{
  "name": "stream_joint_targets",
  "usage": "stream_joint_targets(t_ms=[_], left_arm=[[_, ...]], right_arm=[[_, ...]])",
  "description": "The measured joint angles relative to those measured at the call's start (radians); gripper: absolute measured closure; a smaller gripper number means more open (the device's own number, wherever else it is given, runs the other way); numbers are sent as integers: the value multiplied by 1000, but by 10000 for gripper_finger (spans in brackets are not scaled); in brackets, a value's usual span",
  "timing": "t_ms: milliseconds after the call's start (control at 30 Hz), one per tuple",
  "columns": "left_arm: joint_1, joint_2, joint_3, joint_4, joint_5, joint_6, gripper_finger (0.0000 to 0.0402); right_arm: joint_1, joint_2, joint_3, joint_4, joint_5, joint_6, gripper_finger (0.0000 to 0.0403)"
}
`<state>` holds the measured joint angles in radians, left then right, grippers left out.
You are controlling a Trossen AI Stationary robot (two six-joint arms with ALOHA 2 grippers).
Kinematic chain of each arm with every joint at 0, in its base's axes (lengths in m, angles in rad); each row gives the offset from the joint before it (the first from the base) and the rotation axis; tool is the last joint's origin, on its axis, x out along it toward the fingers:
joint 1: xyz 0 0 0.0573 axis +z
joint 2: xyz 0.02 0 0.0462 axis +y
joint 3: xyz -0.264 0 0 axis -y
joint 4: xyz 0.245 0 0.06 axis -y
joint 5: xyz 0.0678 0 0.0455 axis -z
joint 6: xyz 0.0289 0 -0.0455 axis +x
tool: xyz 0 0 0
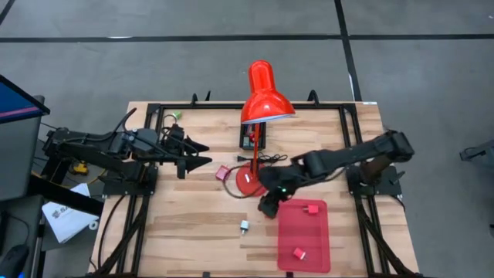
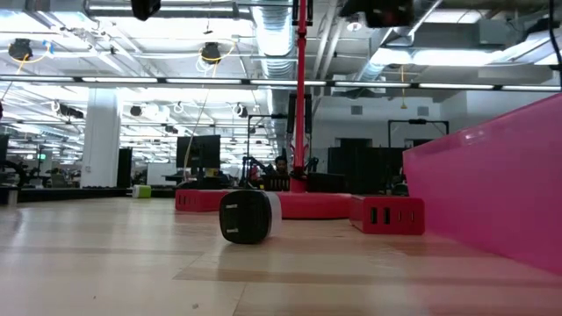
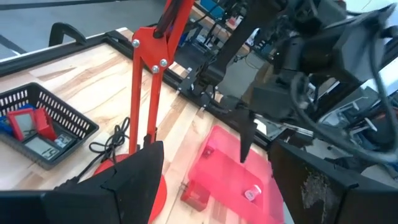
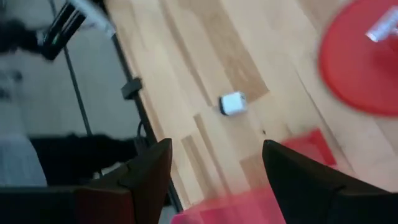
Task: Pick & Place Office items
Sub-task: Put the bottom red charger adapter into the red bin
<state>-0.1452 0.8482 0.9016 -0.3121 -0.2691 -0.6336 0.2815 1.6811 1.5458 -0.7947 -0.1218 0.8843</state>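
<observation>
A white-silver piece (image 1: 244, 225) (image 4: 232, 104) lies alone on the wood; in the low view it shows as a black-and-white plug (image 2: 248, 216). A pink block (image 1: 222, 173) sits by the lamp base, and a green piece (image 1: 176, 116) lies near the far edge. The flat red tray (image 1: 303, 235) holds a red block (image 1: 312, 208) and a pink piece (image 1: 298, 253). My right gripper (image 1: 266, 208) (image 4: 214, 180) hangs open over the tray's far left corner, a short way from the white-silver piece. My left gripper (image 1: 202, 154) (image 3: 217, 193) is open above the table's left half, touching nothing.
The tall red desk lamp (image 1: 266, 96) stands mid-table on its round base (image 1: 247, 181), right beside my right gripper. A black mesh basket (image 1: 253, 137) (image 3: 37, 127) with small items sits behind it. Bare wood lies near the table's near left edge.
</observation>
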Motion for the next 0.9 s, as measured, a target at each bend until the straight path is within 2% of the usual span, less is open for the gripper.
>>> stream_joint_targets(t_ms=[200,367,467,567,667,800,900], left_arm=[[-14,-9,0,-12,1,-7,117],[-14,-17,0,-30,3,-29,117],[-14,-18,1,-100,3,-48,117],[-19,-18,1,-226,8,-55,117],[-46,1,0,-295,7,-37,117],[-117,75,0,-267,7,102,124],[-130,203,0,-223,17,170,147]], right_arm=[[-3,121,172,-174,-60,-155,157],[-9,177,223,-305,-133,-128,157],[-1,165,228,-317,-91,-111,157],[17,90,229,-281,24,-57,158],[47,-21,229,-258,217,9,158],[91,-163,230,-267,519,125,158],[121,-239,231,-267,693,167,158]])
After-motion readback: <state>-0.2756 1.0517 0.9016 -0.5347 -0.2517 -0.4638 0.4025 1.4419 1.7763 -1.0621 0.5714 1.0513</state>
